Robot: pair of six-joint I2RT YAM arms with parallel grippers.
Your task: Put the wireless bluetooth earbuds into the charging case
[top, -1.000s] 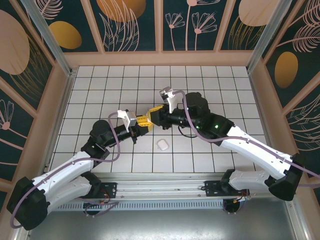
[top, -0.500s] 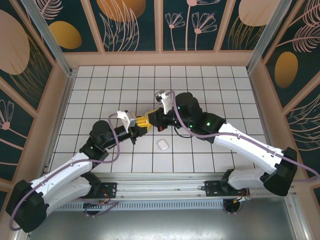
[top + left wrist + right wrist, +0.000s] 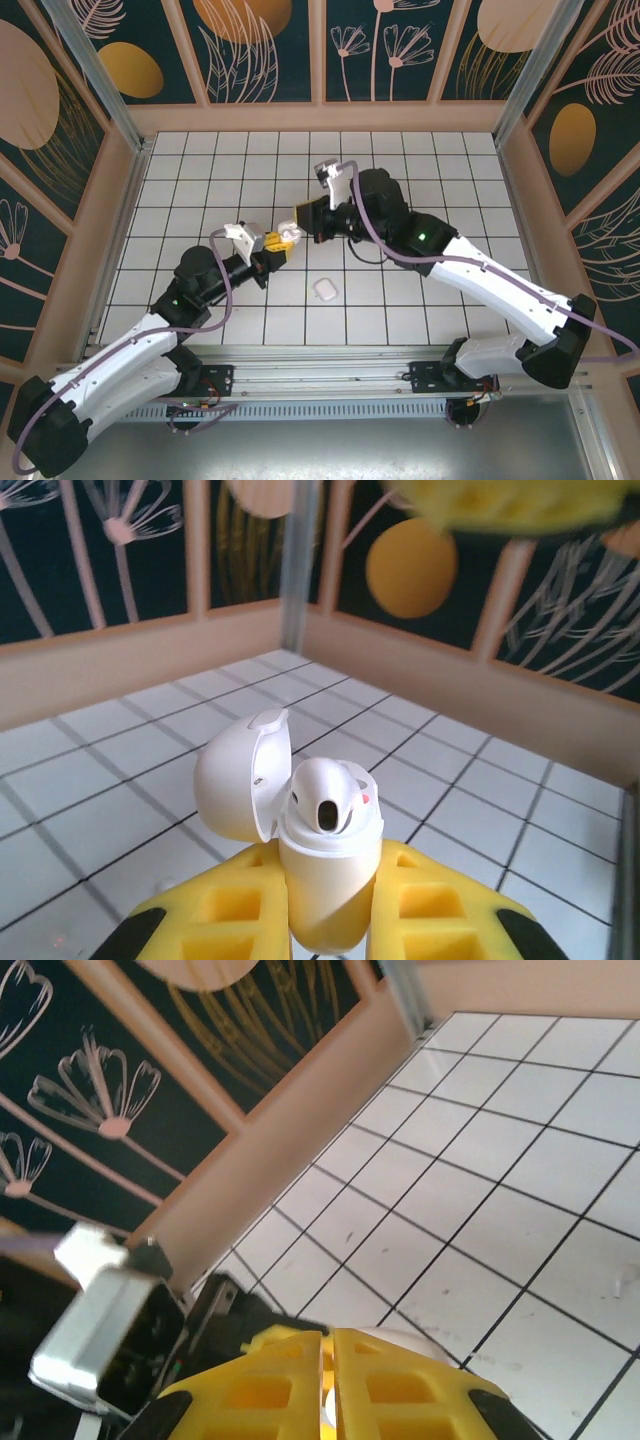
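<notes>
Case (image 3: pixel 325 880) clamped in L gripper (image 3: pixel 281 243), lid open w/ one earbud (image 3: pixel 325 795) seated. R gripper (image 3: pixel 302 216) just beside case, fingers together; spare case (image 3: pixel 324 289) near, on table (image 3: pixel 200 180).

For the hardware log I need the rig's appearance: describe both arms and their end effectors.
The left arm and right arm have white link shells with black joint housings, and a lilac cable runs along each. The left end effector and right end effector have yellow ribbed fingers on black bodies, each with a small white camera block. A green light glows on the right arm.
</notes>
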